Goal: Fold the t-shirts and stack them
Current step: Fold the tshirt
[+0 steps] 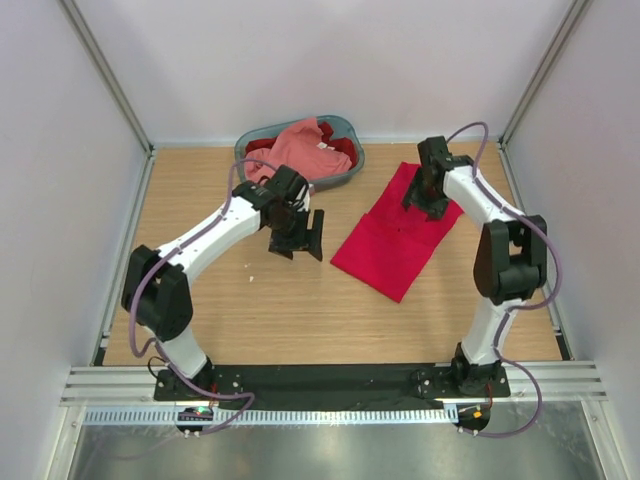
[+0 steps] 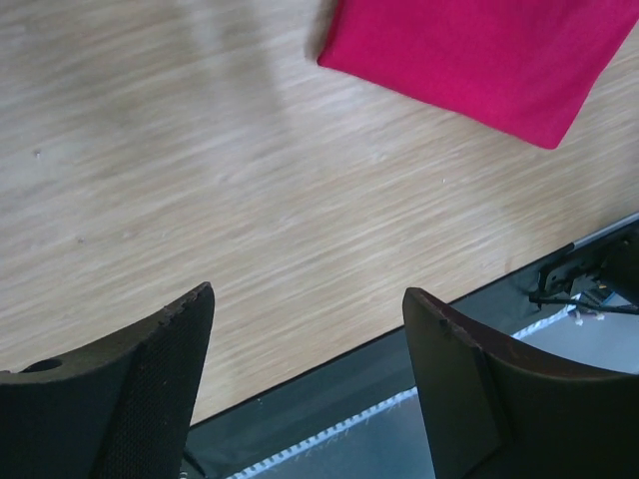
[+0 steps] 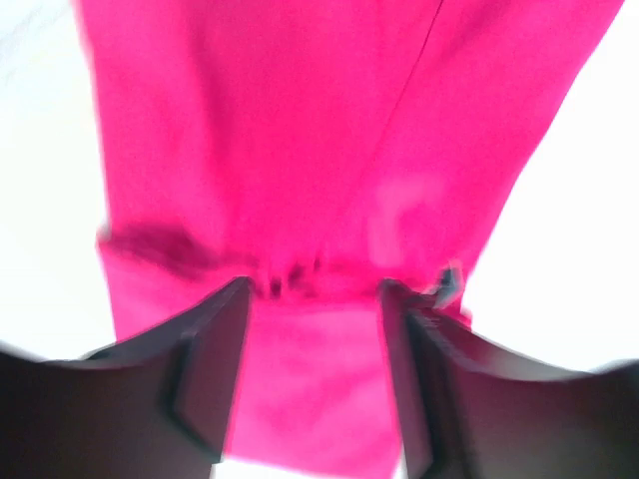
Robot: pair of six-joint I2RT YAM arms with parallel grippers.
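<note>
Top external, near to far, all placed off the crimson shirt point(image 1: 385, 250). Found it folded to a long rectangle, flat on the table point(image 1: 200, 310), lying aslant.

Spotted left gripper point(image 1: 297, 240) just left of the crimson shirt, over bare wood, clear of the cloth. Checked in left wrist view: fingers point(image 2: 150, 389) spread wide, nothing between them, shirt corner ahead of the tips and apart.

Spotted right gripper point(image 1: 425, 195) at the far end of the crimson shirt, just above the cloth. Checked in right wrist view: fingers point(image 3: 215, 369) roughly half apart, tips over a puckered crease running across the fabric. No cloth is pinched.

Noted basket point(image 1: 340, 180) beyond the crimson shirt, far-left of it, near the back wall. Seen inside: pink shirt point(image 1: 295, 148) heaped on top, dark red shirt point(image 1: 343, 148) showing at its right side.
</note>
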